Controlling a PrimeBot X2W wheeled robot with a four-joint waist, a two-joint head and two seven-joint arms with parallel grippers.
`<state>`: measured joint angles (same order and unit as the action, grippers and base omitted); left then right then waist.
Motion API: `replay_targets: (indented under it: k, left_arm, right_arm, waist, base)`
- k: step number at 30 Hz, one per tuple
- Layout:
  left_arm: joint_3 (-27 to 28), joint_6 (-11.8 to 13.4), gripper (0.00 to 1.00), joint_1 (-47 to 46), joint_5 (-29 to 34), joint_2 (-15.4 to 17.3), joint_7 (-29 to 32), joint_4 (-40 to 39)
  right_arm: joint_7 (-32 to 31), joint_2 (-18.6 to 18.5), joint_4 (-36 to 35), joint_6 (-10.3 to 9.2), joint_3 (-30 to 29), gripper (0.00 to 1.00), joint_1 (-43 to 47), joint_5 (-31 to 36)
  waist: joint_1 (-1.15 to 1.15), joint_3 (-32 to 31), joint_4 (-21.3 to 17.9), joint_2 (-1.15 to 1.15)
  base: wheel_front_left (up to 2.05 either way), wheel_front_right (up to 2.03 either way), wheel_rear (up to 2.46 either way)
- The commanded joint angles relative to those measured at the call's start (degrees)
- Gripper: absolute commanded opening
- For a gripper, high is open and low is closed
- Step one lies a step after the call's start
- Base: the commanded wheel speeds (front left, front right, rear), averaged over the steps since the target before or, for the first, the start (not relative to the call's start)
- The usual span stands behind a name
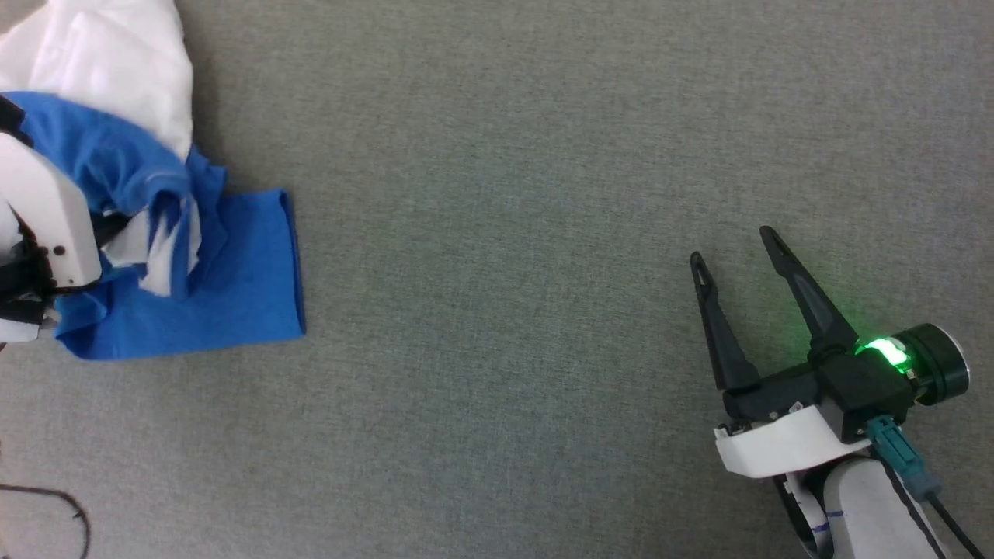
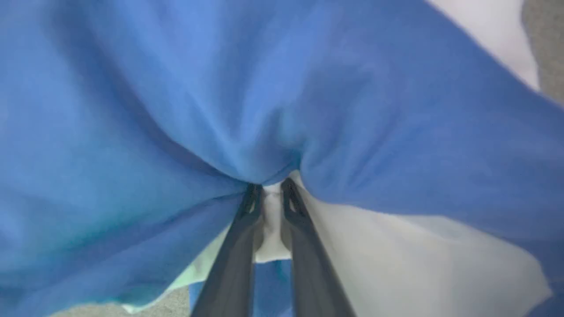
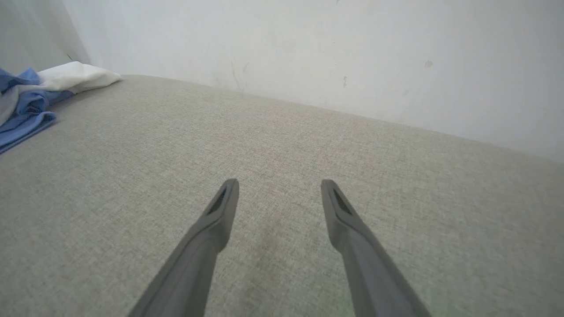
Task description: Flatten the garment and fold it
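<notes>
Crumpled thin white T-shirt garment point(image 1: 233, 264) with royal-blue sleeves lies bunched at far upper left of head view, on flat grey woven fabric surface point(image 1: 505, 233); one blue sleeve spread flat toward the middle, white body heaped behind it; chest print not visible.

Left gripper point(image 2: 269, 187) in its wrist view: two dark fingers point(image 2: 238, 246) nearly together, white cloth pinched between them, blue cloth puckered and gathered right at the tips; clamped on the garment point(image 2: 132, 110); blue fabric close around the camera, blurred. In head view the left arm's white wrist housing point(image 1: 46, 210) sits over the garment's left part, fingertips hidden by cloth.

Right gripper point(image 1: 731, 246) at lower right of head view, well apart from the garment; fingers spread wide, nothing between them, pointing up and slightly left; green light point(image 1: 885, 351) lit on its black body. Right wrist view: right gripper point(image 3: 280, 182) fingers apart over bare grey surface point(image 3: 282, 132); whether they touch it, cannot tell; garment point(image 3: 26, 110) far off at left edge; plain white wall point(image 3: 308, 44) behind.

Thin black cable point(image 1: 70, 508) at lower left corner of head view.
</notes>
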<state>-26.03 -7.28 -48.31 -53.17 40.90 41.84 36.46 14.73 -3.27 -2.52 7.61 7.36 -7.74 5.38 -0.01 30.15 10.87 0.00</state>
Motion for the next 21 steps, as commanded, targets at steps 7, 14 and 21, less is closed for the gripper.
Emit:
replay_targets:
  k: [7,14,21]
  left_arm:
    - [-1.12,-0.2,0.0,1.06,-1.05,-0.62,-11.6,-1.53]
    - [1.12,-0.2,0.0,-3.91,2.09,0.98,-30.03,-7.07]
    - [2.32,-0.17,0.0,-7.64,6.63,-0.84,-44.72,-16.19]
  right_arm:
    - [0.27,0.29,1.71,-0.12,-0.55,1.0,-0.51,-0.96]
    - [0.27,0.36,3.31,-0.12,-2.61,1.0,1.29,-3.1]
    - [0.27,0.38,4.13,-0.12,-4.1,1.0,2.91,-5.91]
  waist:
    - [0.01,-4.97,0.41,0.0]
    - [0.01,-13.09,0.75,0.0]
    - [0.01,-20.48,-1.66,0.0]
  base:
    - [0.0,0.0,0.0]
    - [0.0,0.0,0.0]
    - [0.0,0.0,0.0]
